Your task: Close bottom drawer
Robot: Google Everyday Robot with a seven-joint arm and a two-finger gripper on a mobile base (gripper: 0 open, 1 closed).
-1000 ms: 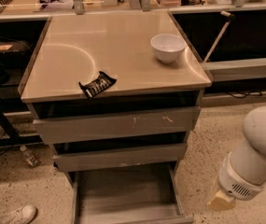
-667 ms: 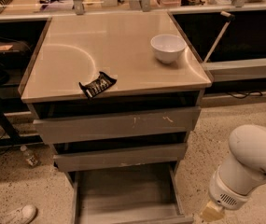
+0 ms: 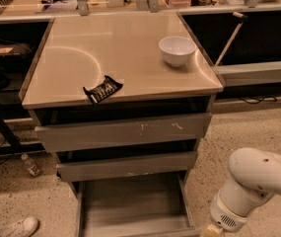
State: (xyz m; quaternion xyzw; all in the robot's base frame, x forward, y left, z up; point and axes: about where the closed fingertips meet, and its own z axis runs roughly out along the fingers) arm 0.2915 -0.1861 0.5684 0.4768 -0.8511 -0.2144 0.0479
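Observation:
The bottom drawer [image 3: 130,206] is pulled far out at the foot of the grey cabinet, and its bare flat grey tray interior shows. Its slim front lies along the lower edge of the view. The gripper [image 3: 212,231] hangs at the end of the white arm [image 3: 251,184], low at the right, just beside the drawer's right front corner. Only its tan tip shows at the frame's bottom edge.
The middle drawer [image 3: 127,165] and the top drawer [image 3: 125,131], which has pale scratches, stand slightly out. On the cabinet top [image 3: 81,58] sit a white bowl [image 3: 177,50] and a dark snack packet [image 3: 102,89]. A shoe [image 3: 19,227] and a bottle [image 3: 30,165] lie on the floor at left.
The arm has moved left and down toward the bottom drawer's right front corner. The drawers have not moved.

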